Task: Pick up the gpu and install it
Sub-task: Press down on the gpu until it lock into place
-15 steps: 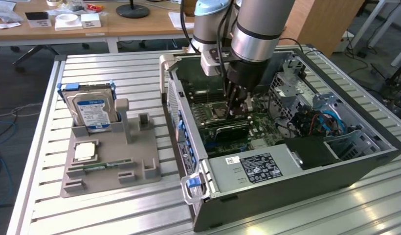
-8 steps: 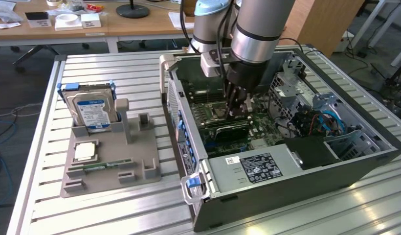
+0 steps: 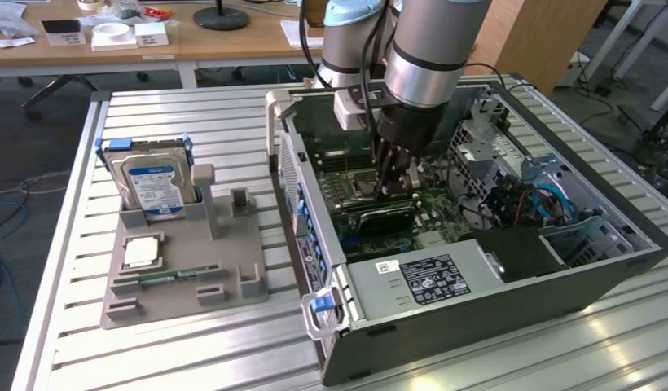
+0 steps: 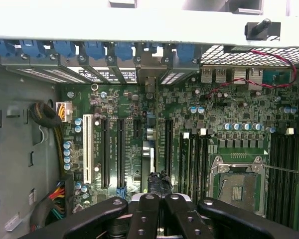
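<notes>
**Bench and case, apart from the job**

You have an open computer case (image 3: 595, 269) lying on a slatted metal table (image 3: 182, 350). Inside, you see a green motherboard (image 4: 134, 124), an empty processor socket (image 4: 236, 181) and a labelled power supply (image 3: 427, 281). On the exterior view's left a grey holder tray (image 3: 182, 277) carries an upright hard drive (image 3: 155, 183), a flat processor chip (image 3: 142, 251) and a narrow memory stick (image 3: 177, 275).

I see a table (image 3: 193, 114) of ribbed, silvery metal slats filling most of the frame. At lower left, a grey plastic tray (image 3: 149, 305) sits flat on it. At centre and right, an open computer case (image 3: 595, 281) lies on its side on the slats, just beside the tray. Behind, at upper left, stands a wooden desk (image 3: 204, 45).
</notes>
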